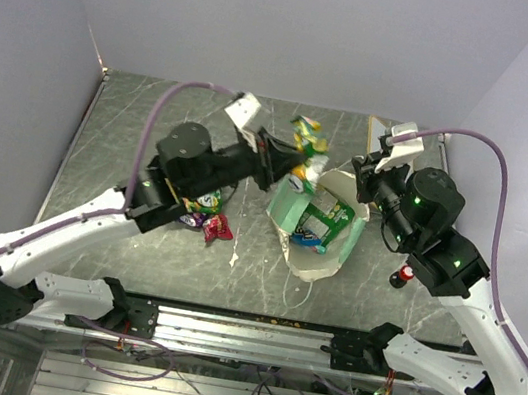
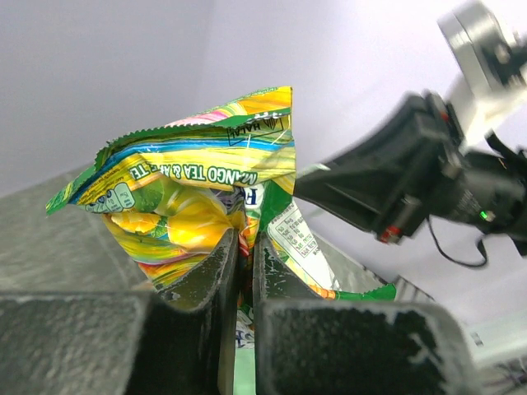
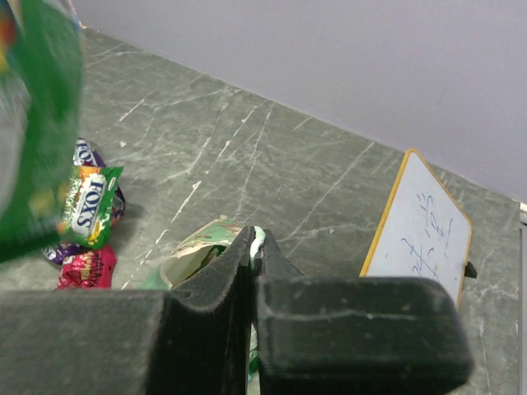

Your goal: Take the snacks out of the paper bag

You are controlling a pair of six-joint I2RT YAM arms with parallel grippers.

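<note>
My left jaws pinch the mango packet (image 2: 198,185) by its middle, raised just above the paper bag (image 1: 287,210). My right jaws clamp the bag's rim. Risk: the grip slips and the packet drops back in.

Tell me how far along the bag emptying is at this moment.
Done: a few loose packets lie on the table left of the paper bag. In hand: the left tool is shut on a yellow-green mango packet held clear of the bag, while the right tool pinches the bag's rim. Left: remaining packets inside the bag.
</note>
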